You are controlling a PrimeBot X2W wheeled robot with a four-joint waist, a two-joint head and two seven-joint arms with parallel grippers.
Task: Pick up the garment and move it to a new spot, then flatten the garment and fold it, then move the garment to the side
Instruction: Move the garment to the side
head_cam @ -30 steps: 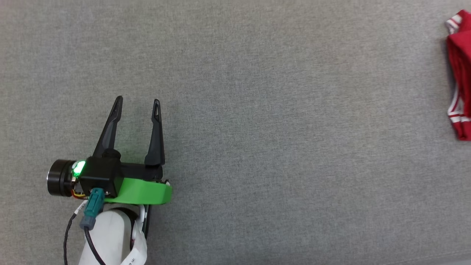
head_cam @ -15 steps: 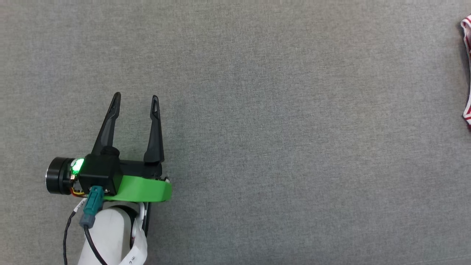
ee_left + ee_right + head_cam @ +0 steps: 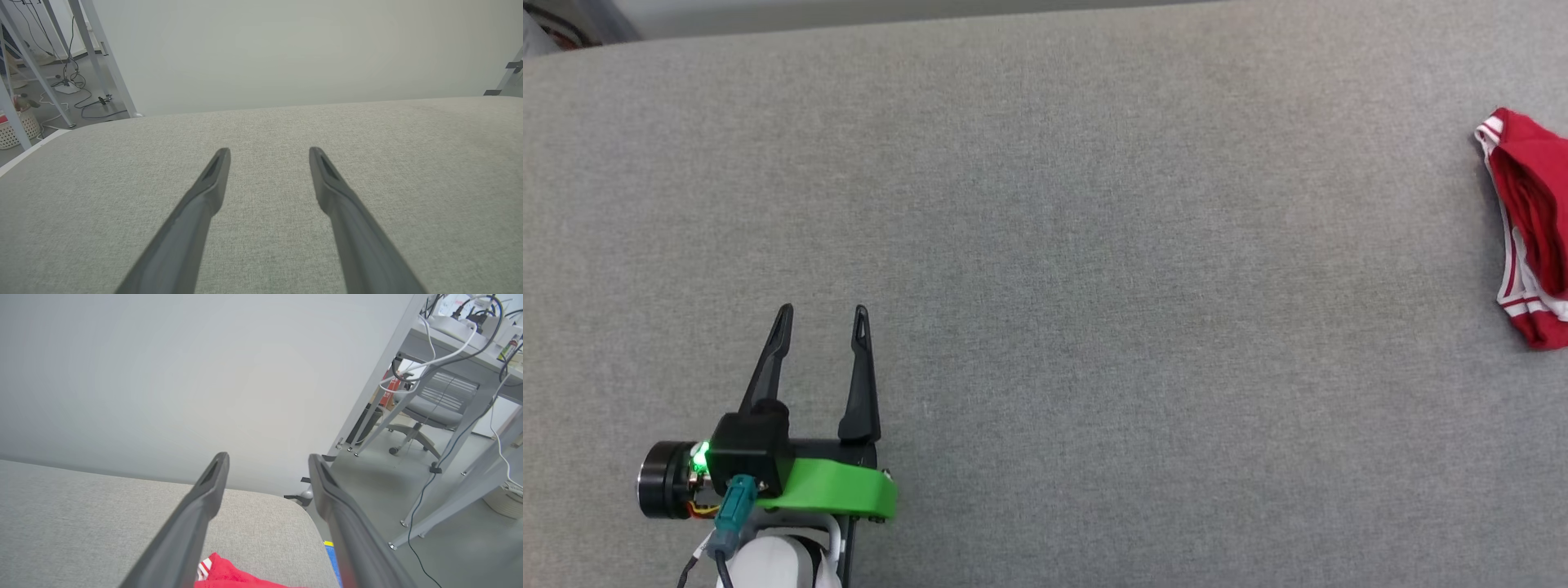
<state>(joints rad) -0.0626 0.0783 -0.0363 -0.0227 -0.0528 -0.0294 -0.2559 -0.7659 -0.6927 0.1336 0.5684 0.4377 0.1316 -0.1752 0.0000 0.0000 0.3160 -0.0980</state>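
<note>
Garment (image 3: 1531, 237) is left folded small at the bench's (image 3: 1094, 245) right end, judged set aside as the final step, so right claw (image 3: 267, 456) is held spread and empty over it, and left claw (image 3: 822, 310) is parked spread over bare bench.

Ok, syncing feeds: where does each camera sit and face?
Head view: on the head, looking down at the grey fabric surface; open left pincer lower left.
Left wrist view: along the left pincer, across the surface toward a pale wall.
Right wrist view: along the open right pincer, past the surface's corner.
Shared: head and right wrist both catch the red striped-trim garment.
</note>
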